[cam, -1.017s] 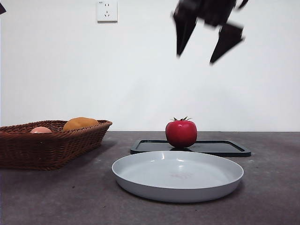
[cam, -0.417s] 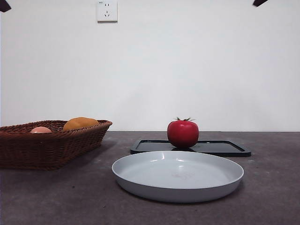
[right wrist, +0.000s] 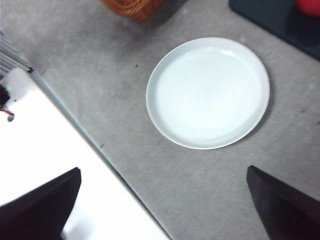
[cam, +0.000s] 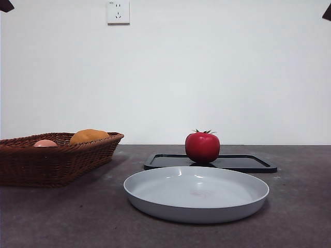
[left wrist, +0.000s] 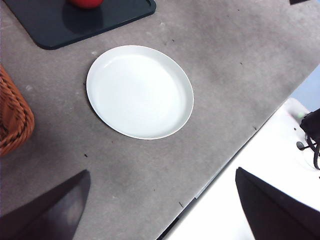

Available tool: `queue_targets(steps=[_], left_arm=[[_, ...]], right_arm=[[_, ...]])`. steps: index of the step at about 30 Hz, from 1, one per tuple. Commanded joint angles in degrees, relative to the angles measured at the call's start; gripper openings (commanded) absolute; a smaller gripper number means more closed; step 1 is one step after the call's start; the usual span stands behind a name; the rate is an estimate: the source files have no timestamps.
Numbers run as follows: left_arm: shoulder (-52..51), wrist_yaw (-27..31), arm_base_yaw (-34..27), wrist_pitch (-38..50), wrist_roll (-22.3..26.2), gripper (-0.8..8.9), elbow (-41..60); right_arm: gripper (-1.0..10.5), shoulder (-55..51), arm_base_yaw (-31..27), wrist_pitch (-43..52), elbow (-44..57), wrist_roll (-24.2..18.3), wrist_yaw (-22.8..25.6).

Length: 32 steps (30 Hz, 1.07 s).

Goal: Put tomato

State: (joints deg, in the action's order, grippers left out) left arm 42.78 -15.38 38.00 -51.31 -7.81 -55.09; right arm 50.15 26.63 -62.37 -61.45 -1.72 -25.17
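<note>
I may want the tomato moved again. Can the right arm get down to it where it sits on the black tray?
Probably yes. The tomato stands alone on the black tray, with nothing over or against it. The right pincer hangs open, high above the table, empty; the white plate lies in front, apart.

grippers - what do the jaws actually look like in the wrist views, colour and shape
Both look alike. The left gripper shows two plain black jaws, flat wedge-shaped slabs with straight edges and a matte finish. The right gripper has the same pair of dark angular wedges. No markings, labels or cables show on the jaws themselves. In the front view only small black tips show at the top corners.
</note>
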Motion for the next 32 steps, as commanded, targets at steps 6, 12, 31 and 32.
queue_targets(steps=[6, 12, 31, 32], left_arm=[[0.3, -0.3, 0.3, 0.3, 0.9, 4.65, -0.9], [0.3, -0.3, 0.3, 0.2, 0.9, 4.65, -0.9], [0.3, -0.3, 0.3, 0.2, 0.9, 0.07, -0.9], [0.3, -0.3, 0.3, 0.2, 0.9, 0.07, -0.9]], right_arm=[[5.5, 0.3, 0.4, 1.1, 0.7, -0.2, -0.7], [5.5, 0.3, 0.4, 1.1, 0.7, -0.2, -0.7], [0.1, 0.3, 0.4, 1.7, 0.7, -0.4, -0.7], [0.1, 0.3, 0.4, 1.8, 0.7, -0.4, -0.7]])
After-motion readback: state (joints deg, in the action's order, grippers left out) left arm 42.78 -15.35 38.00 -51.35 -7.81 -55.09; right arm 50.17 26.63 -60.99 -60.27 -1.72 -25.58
